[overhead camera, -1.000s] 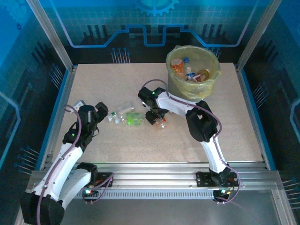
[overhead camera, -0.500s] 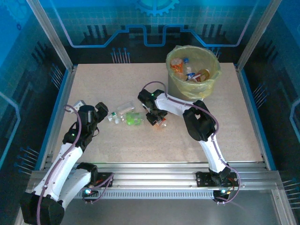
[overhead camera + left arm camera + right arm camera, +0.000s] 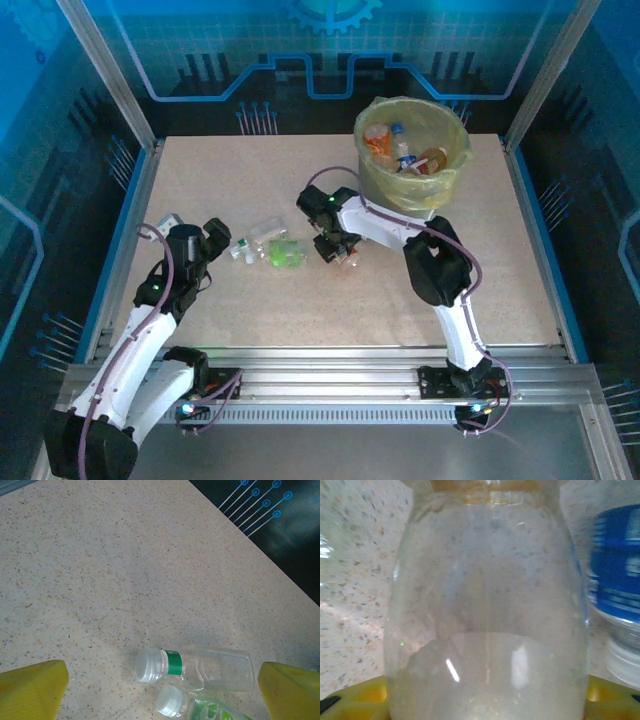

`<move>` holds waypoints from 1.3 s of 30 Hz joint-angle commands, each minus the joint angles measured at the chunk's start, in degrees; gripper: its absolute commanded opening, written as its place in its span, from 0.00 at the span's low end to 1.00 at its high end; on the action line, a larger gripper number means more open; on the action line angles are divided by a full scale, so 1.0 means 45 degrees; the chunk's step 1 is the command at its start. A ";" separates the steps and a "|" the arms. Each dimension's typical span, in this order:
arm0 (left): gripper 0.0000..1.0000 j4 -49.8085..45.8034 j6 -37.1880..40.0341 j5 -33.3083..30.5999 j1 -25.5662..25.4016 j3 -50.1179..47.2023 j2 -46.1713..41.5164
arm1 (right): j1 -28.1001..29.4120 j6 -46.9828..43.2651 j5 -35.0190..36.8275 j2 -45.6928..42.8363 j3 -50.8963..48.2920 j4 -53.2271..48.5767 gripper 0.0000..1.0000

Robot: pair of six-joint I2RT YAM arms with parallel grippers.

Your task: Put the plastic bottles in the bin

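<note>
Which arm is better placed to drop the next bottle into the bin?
Right. The right pincer grips a clear bottle and is nearer the bin. The left pincer is open and empty, with two bottles lying just ahead, farther from the bin.

- Left arm and right arm: white link shells, bulky black joint housings.
- Purple cable looped along each arm.
- Small green lights at the bases.
- Left fingers: yellow, wedge-shaped.
</note>
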 commanded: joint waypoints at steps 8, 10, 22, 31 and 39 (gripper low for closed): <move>0.99 0.0171 -0.0077 0.0079 0.0135 -0.0137 -0.0012 | 0.0465 0.1005 0.0729 -0.3077 -0.0019 -0.0283 0.21; 0.99 0.0190 -0.0084 0.0102 0.0134 -0.0132 -0.0008 | 0.0504 0.1153 0.0682 -0.3678 -0.0047 -0.0221 0.19; 0.99 0.0266 -0.0169 0.0205 0.0134 -0.0188 -0.0007 | 0.0466 0.1414 0.0270 -0.6625 -0.0300 0.0584 0.17; 0.99 0.0267 -0.0179 0.0280 0.0134 -0.0205 -0.0007 | 0.0035 0.1384 0.0394 -0.8393 -0.0781 0.1243 0.16; 0.99 0.0389 -0.0228 0.0345 0.0134 -0.0229 0.0110 | -0.1484 0.1801 -0.0484 -0.9813 -0.1524 0.2258 0.15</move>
